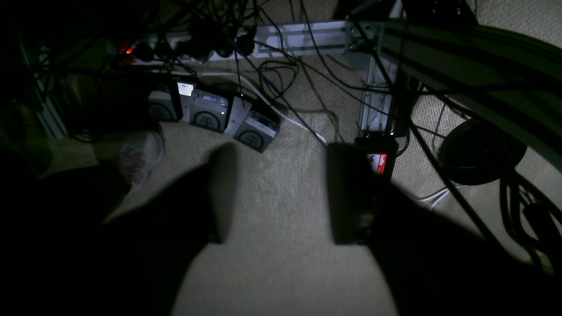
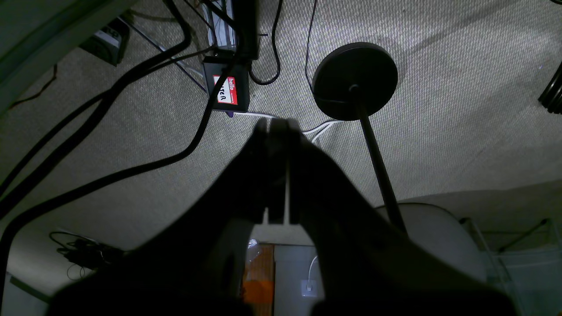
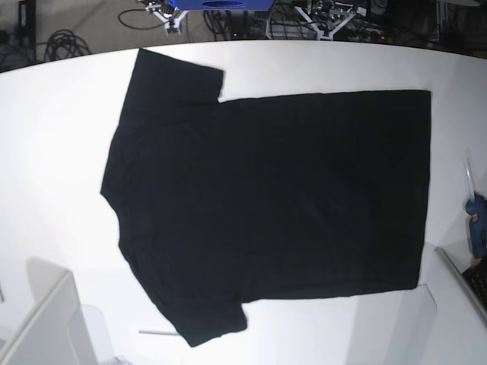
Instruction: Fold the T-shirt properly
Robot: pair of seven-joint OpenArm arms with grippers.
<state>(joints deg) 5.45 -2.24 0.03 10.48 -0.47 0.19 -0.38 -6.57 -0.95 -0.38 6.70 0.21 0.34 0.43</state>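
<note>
Black cloth is lying flat across the white table [image 3: 53, 152]: the shirt [image 3: 274, 205] is spread plain side up, no print showing, not yet folded. Its long axis is running left to right in the base view, collar and both sleeves at the left end, straight hem at the right end.

Going left to right in that view, the right arm belongs to the collar end and the left arm to the hem end, but neither arm is appearing over the table, so which one is nearer I cannot tell.

Both wrist cameras are looking down at carpet and cables, not at cloth. So each gripper is hanging off the table, away from the shirt, with nothing of the shirt beneath or between its fingers.

The right gripper [image 2: 277, 169] is keeping its fingers pressed together on nothing, above a round black stand base [image 2: 354, 81] and a labelled box [image 2: 226, 90]. The left gripper [image 1: 281, 193] is holding its fingers spread, empty, bare carpet showing between them.

Judging from this, each arm would need to come in over the table edge toward its own end of the shirt.
</note>
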